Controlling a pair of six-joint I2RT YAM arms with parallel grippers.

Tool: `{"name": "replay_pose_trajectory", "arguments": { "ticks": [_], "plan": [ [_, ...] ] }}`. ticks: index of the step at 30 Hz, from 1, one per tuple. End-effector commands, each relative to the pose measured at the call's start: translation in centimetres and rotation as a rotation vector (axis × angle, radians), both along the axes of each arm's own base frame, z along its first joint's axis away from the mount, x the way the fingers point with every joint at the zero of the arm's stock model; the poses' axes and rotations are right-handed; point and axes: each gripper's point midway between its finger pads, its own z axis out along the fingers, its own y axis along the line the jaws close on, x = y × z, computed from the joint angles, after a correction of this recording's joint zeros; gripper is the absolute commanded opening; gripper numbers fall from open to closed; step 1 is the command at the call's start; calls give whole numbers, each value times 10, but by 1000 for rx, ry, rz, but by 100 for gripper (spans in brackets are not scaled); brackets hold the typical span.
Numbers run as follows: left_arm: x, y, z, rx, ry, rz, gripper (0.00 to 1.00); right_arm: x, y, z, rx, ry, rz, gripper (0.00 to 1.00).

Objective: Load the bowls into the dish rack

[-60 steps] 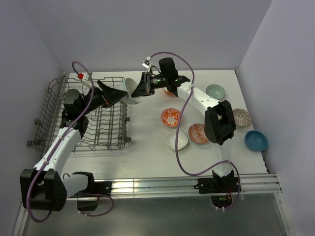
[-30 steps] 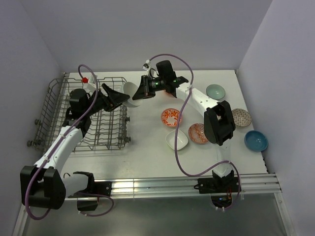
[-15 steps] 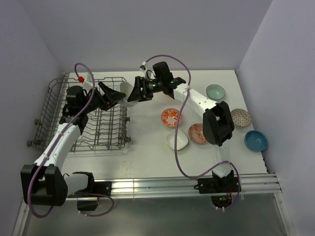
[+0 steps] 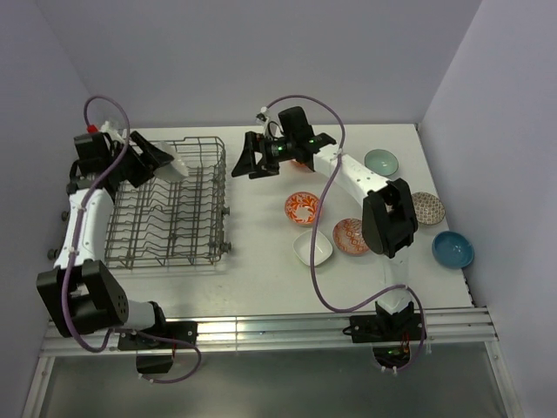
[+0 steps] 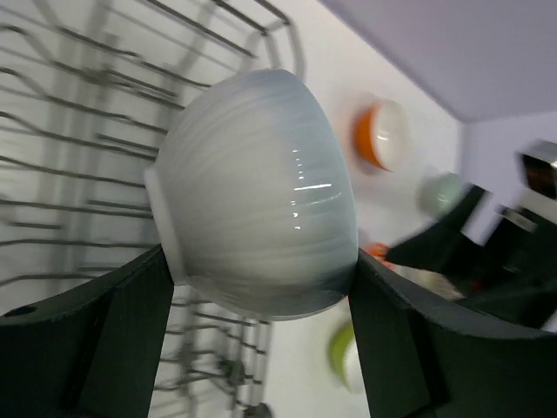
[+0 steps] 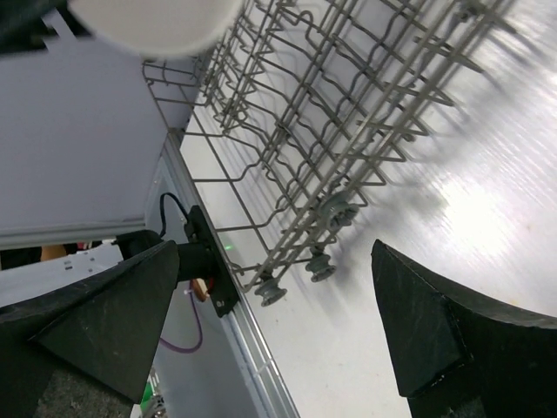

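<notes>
White bowl (image 5: 257, 196) sits clamped in left gripper (image 5: 259, 261) above dish rack (image 5: 70, 131).

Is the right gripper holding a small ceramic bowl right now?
No, the right wrist view shows the right gripper wide open with nothing between its jaws.

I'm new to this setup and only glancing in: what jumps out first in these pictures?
The left end effector grips a white bowl above the far end of the grey wire dish rack. Next to it, the right end effector hangs wide open and empty over the table. The other bowls, mostly coloured and patterned, lie scattered on the table's right side.
</notes>
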Motion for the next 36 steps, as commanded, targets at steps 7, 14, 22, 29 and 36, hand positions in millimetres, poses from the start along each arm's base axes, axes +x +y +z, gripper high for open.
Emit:
{"name": "replay_pose_trajectory", "arguments": {
  "ticks": [7,14,22,29,36],
  "plan": [
    [25,127,13,569,88,128,0,3,-36,38,-42,-139,-20,98],
    [41,172,-3,767,208,165,0,9,-47,41,-67,-158,-40,99],
    [55,202,-29,864,327,183,0,16,-63,36,-86,-146,-68,99],
    [67,219,-39,997,391,226,0,18,-70,34,-101,-141,-78,99],
    [81,224,-49,1121,422,259,0,19,-78,31,-110,-131,-87,99]
  ]
}}
